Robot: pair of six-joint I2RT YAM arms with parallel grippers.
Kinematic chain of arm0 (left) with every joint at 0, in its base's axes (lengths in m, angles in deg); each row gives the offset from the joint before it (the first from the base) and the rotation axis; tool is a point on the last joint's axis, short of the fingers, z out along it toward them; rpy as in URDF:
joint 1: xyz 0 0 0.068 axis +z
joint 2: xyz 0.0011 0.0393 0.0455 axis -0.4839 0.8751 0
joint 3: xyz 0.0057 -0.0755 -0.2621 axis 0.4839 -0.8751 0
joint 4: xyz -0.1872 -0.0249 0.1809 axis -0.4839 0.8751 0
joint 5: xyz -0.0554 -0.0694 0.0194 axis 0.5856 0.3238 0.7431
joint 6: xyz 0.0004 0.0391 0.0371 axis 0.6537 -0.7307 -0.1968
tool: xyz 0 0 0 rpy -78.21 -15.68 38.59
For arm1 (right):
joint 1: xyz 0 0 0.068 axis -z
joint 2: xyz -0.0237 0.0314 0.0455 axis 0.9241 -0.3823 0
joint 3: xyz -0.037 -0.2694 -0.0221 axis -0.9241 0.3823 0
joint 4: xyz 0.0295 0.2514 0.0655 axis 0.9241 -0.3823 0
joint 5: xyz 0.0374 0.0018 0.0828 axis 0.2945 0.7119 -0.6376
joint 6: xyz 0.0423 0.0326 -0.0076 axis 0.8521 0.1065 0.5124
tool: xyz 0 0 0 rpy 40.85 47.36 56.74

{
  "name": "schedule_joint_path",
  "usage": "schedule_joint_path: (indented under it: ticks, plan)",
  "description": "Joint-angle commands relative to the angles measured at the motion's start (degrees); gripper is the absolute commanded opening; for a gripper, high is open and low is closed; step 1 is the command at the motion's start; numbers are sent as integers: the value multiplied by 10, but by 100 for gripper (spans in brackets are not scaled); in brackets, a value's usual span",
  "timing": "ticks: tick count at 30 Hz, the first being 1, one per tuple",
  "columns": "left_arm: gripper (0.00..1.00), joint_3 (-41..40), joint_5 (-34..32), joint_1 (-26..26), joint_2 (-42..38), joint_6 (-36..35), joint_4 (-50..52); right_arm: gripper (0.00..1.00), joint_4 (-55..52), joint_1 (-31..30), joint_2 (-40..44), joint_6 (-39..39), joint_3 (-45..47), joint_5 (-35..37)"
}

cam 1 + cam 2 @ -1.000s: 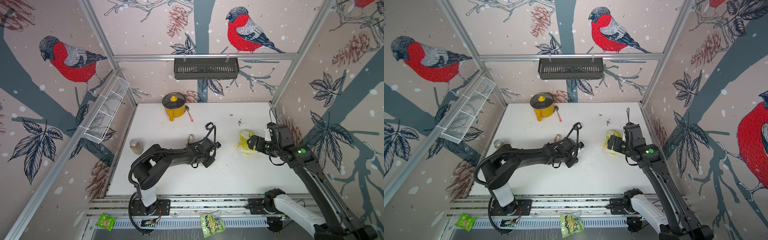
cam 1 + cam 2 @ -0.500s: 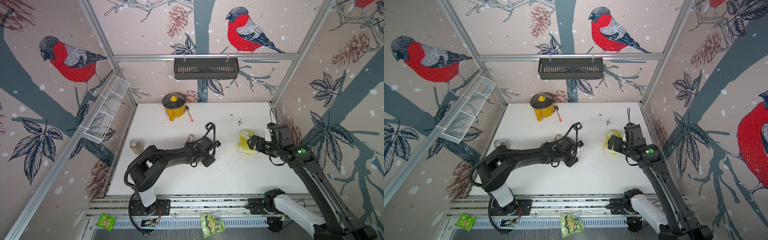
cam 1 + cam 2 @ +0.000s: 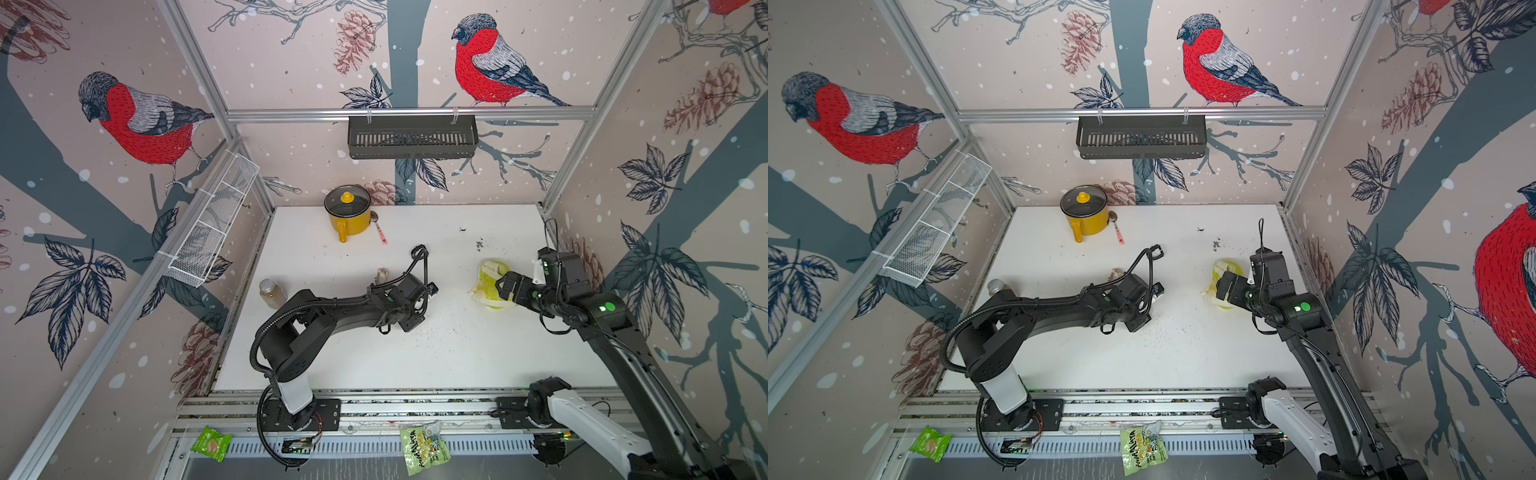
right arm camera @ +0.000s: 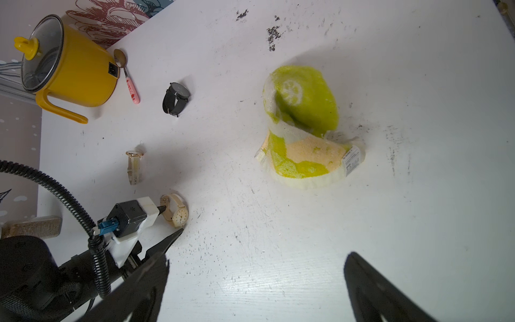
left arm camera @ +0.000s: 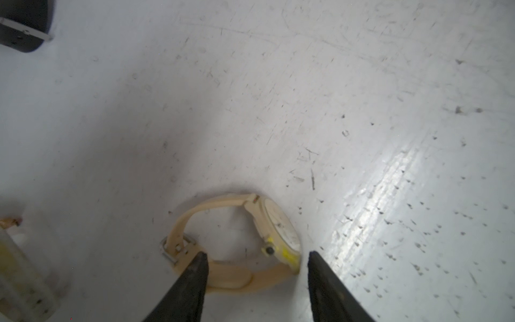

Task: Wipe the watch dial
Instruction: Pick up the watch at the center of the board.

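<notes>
A cream watch (image 5: pixel 267 239) lies on its side on the white table (image 5: pixel 278 83), its pale dial (image 5: pixel 281 225) facing sideways. My left gripper (image 5: pixel 256 254) is open and straddles it: one fingertip (image 5: pixel 199 264) is at the strap by the buckle, and the other stands just clear of the case. The right wrist view shows the same watch (image 4: pixel 178 216) between those fingers. In both top views my left wrist hides it. A yellow-green cloth (image 4: pixel 302 125) lies crumpled ahead of my open right gripper (image 4: pixel 256 278), which holds nothing. In a top view that gripper (image 3: pixel 505 286) hovers at the cloth (image 3: pixel 484 276).
A black watch (image 4: pixel 175 97) and a white-strapped watch (image 4: pixel 133 167) lie beyond the cream one. A yellow lidded pot (image 3: pixel 348 212) and a pink-handled spoon (image 3: pixel 380 232) stand at the back. A jar (image 3: pixel 272 293) sits by the left wall. Dark crumbs dot the table.
The left arm's elbow and upper link have swayed slightly while its wrist stays over the same spot. The right arm has shifted slightly, and the cloth has not moved.
</notes>
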Motion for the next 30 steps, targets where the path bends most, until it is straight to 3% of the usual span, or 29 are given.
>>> schedule_joint_path:
  ticks: [1,10,18,30]
  plan:
    - [55,6,-5,4,6,-14,-9,99,2,0,-1,4,-7,8]
    - [38,11,16,4,25,-16,-3,100,-12,9,-7,-15,-18,8]
    - [0,28,24,3,33,-9,19,99,-8,31,-9,-30,-14,-9]
    - [0,52,61,1,-57,13,44,100,55,70,-4,-29,74,-75]
